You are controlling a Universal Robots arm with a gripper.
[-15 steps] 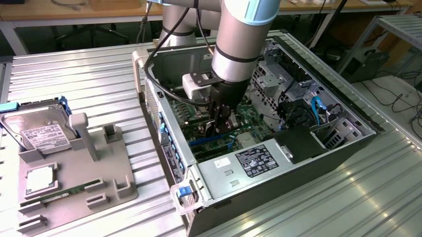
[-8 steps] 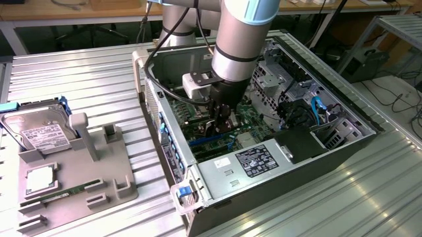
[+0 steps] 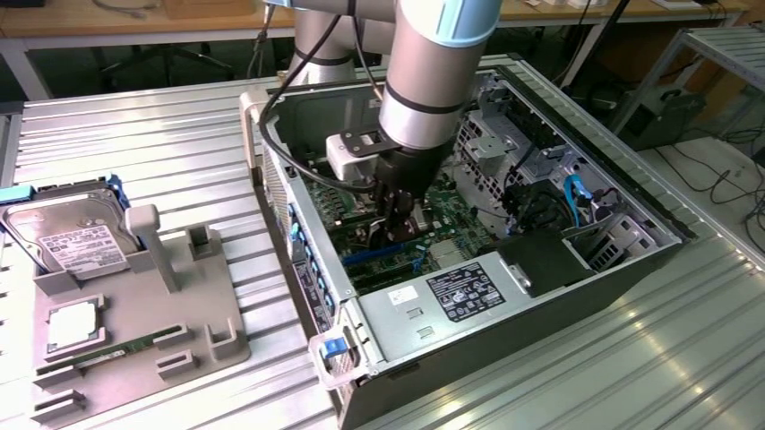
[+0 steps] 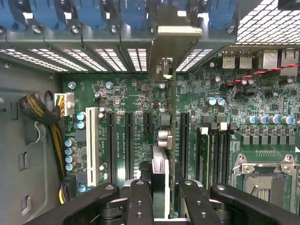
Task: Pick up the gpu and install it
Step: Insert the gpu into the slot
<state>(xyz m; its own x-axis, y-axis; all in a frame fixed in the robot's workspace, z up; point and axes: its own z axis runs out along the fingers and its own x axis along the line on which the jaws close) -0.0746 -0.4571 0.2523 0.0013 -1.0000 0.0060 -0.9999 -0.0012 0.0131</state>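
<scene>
- You see the arm reaching down into an open computer case (image 3: 622,193), which lies on its side on a ribbed metal table (image 3: 179,143).
- The gripper (image 4: 159,199) is closed on the gpu (image 4: 169,136), seen edge-on, standing upright over the motherboard (image 4: 262,98).
- The card's silver bracket (image 4: 179,33) meets the rear slot panel, beneath blue latches (image 4: 136,11).
- Its lower edge appears to sit in a black expansion slot, though the fingers (image 4: 139,206) hide that join.
- In the exterior view the gripper (image 3: 399,228) covers the card almost entirely.
- At the exterior view's left, well apart, a grey holder (image 3: 132,322) carries a hard drive (image 3: 74,246) and a green memory stick (image 3: 114,352).
</scene>
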